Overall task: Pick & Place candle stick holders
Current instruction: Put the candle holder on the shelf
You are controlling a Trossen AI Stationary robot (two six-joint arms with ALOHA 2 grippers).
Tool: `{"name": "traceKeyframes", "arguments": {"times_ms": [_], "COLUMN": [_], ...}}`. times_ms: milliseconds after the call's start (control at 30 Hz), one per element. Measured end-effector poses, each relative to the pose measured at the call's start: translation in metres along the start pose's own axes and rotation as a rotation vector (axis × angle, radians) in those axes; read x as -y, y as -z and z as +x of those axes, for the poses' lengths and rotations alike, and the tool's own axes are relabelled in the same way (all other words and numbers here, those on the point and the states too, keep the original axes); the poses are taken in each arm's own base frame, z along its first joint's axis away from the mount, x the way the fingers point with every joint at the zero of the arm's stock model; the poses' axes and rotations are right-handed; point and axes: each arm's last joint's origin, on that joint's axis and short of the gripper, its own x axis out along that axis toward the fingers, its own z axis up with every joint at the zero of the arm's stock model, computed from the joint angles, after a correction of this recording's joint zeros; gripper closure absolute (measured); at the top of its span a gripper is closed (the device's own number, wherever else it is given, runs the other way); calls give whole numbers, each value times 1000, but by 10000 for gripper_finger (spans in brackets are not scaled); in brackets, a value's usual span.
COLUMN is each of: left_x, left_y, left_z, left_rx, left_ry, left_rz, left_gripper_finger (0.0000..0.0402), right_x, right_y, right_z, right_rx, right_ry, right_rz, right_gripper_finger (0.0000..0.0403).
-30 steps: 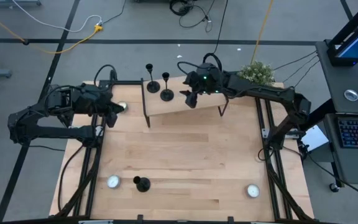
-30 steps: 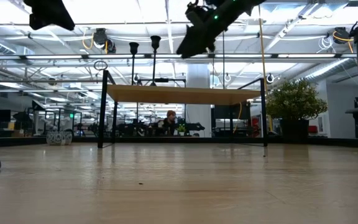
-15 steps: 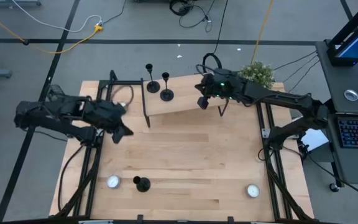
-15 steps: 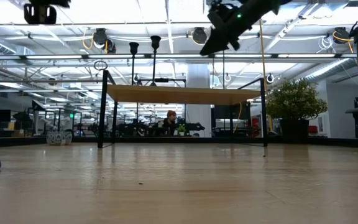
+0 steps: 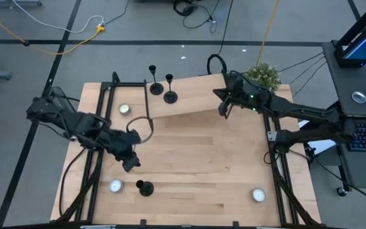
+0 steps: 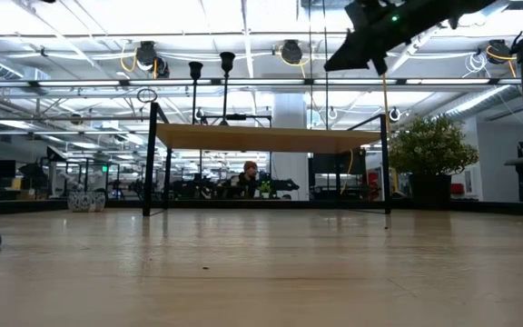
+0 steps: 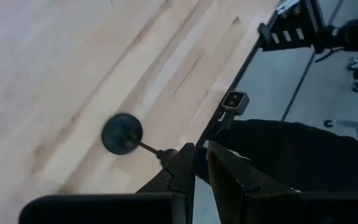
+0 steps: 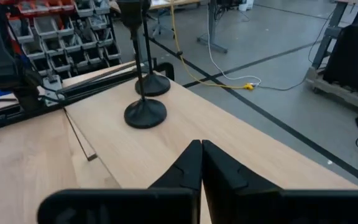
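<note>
Wood table (image 5: 196, 159) fills your high view, pale planks under both arms. At its far edge stands a low wooden shelf (image 5: 189, 102) on thin black legs. A potted plant (image 5: 262, 74) sits just past the shelf's right end.

Left arm reaches out over the near-left part of the table. You see its gripper (image 5: 130, 164) high above the table, its fingers (image 7: 182, 168) nearly together with only a narrow slit between them and nothing held. Right arm lies across the far-right corner; its gripper (image 5: 222, 95) hangs above the shelf's right end, the two fingers (image 8: 191, 163) pressed flat against each other, empty.

Two holders stand upright on the shelf's left end, one (image 5: 153, 79) at the far-left corner and the second (image 5: 169, 89) just beside it, bases apart. The third holder (image 5: 145, 187) is on the table near the front edge, well below the left gripper; in the left wrist view its round base (image 7: 122, 133) and thin stem point toward that gripper's fingertips, but they do not touch.

Three small white discs lie on the table: one (image 5: 124, 109) far left, one (image 5: 115, 186) near left beside the third holder, one (image 5: 258, 194) near right.
</note>
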Motion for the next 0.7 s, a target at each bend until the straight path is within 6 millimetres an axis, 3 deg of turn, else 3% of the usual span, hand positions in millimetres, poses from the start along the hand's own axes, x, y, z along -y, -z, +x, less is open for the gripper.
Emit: {"name": "traceKeyframes", "arguments": {"times_ms": [300, 433, 533, 700], "left_x": [32, 38, 43, 43], "left_y": [9, 18, 24, 33], "left_z": [34, 48, 53, 53], "left_rx": [-47, -93, -110, -82], "left_ry": [-84, -197, -252, -306], "left_rz": [-115, -162, -205, -247], "left_gripper_finger": [356, 380, 397, 386], "right_x": [2, 4, 3, 3], "right_y": [6, 10, 11, 14], "right_z": [-30, -40, -45, -47], "right_rx": [61, 77, 86, 87], "right_ry": [-63, -89, -123, -125], "right_rz": [-7, -7, -8, -13], "right_gripper_finger": [402, 402, 402, 402]}}
